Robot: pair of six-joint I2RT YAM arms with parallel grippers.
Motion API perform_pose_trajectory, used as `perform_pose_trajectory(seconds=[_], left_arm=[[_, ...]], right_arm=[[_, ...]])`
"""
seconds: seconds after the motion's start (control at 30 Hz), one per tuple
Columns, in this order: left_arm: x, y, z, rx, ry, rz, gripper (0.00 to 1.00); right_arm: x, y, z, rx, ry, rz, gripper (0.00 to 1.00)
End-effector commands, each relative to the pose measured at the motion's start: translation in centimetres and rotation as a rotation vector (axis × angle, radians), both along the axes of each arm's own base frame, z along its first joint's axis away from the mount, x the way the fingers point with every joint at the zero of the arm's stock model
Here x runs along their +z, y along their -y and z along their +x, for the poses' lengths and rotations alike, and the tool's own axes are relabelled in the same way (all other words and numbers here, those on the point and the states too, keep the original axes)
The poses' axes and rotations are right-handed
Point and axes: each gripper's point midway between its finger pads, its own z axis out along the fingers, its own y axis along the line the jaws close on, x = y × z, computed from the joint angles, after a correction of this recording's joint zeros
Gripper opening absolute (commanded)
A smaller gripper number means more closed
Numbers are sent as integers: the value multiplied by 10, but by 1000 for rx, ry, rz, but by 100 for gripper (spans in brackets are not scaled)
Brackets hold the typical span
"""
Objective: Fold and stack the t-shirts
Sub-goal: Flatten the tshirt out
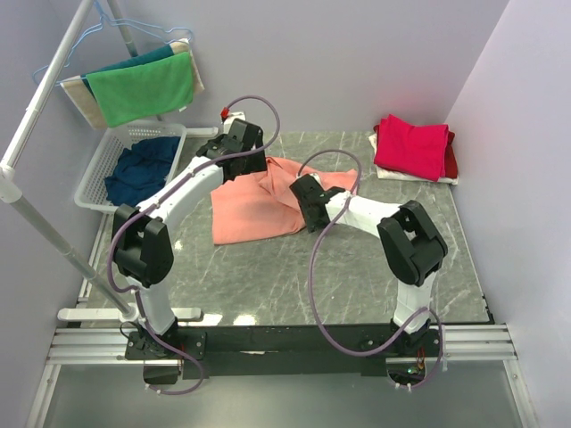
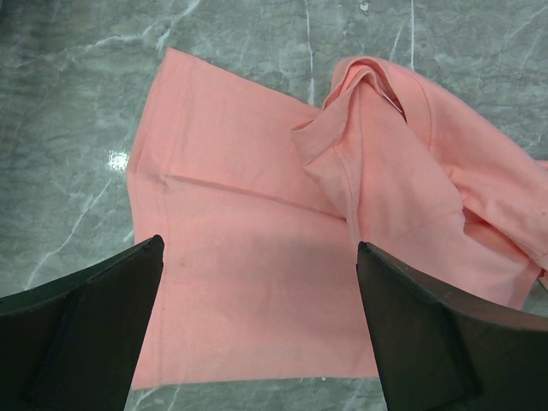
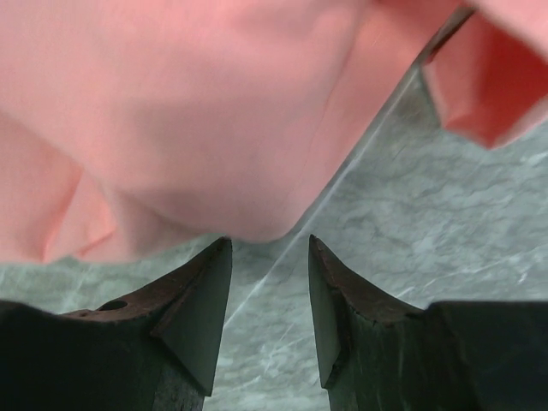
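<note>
Both spread: left hand [image 2: 259, 247] over, right hand [image 3: 270, 242] beside salmon t-shirt [image 1: 254, 209]; crimson stack [image 1: 412, 147] apart.

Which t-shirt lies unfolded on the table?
The salmon tee, rumpled in the middle. The crimson tee lies folded at far right; the navy one is in the basket.

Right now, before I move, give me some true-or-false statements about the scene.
1. The salmon shirt is neatly folded. False: one side lies bunched up.
2. The left tool hangs open over that shirt. True.
3. The right tool is clamped on cloth. False: its jaws stand apart, nothing between them.
4. A folded pink shirt lies at the far right. True.
5. The basket is empty. False: a dark blue garment lies in it.
</note>
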Motion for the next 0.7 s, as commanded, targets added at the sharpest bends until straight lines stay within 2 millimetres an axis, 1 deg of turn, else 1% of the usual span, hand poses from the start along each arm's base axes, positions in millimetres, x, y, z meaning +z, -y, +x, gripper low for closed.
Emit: perform_pose_trajectory(seconds=[0.0,0.03,0.1,0.13,0.17,0.23,0.27,0.3,0.33,0.37,0.4,0.43,0.5,0.53,0.6,0.63,0.67], left_arm=[[27,0,1,-13,57,-49,99],[28,0,1,-17,58,-51,100],[29,0,1,-23,57,-49,99],[29,0,1,-27,55,-43,99],[28,-2,0,-25,51,-36,99],[31,-3,1,-24,54,-28,99],[32,-4,1,-22,56,-27,99],[32,-5,1,-22,55,-24,99],[34,-6,1,-19,59,-26,100],[33,-7,0,-18,57,-24,99],[33,-8,0,-16,59,-26,99],[35,-9,-1,-15,64,-30,100],[33,-10,-2,-15,62,-32,99],[34,-11,-3,-16,64,-32,99],[34,-12,-5,-15,65,-29,99],[34,-13,-5,-13,64,-30,99],[34,-14,-6,-11,64,-29,99]], right_arm=[[8,-1,27,-20,82,-52,48],[4,-1,29,-18,78,-59,48],[3,-5,36,-12,85,-57,48],[-5,-6,36,-11,70,-68,47],[-4,-9,40,-13,75,-65,47],[-13,-8,38,-14,50,-72,38],[-14,-8,38,-16,49,-74,32],[-14,-7,36,-25,42,-81,16],[-11,-5,37,-34,50,-84,8],[-10,-1,36,-51,60,-95,2],[-7,1,35,-56,65,-100,0],[0,3,36,-66,81,-98,0],[9,6,35,-77,89,-106,0],[19,7,35,-86,105,-99,0],[30,10,29,-91,94,-93,0],[44,9,27,-89,109,-70,0],[49,12,21,-84,94,-72,0]])
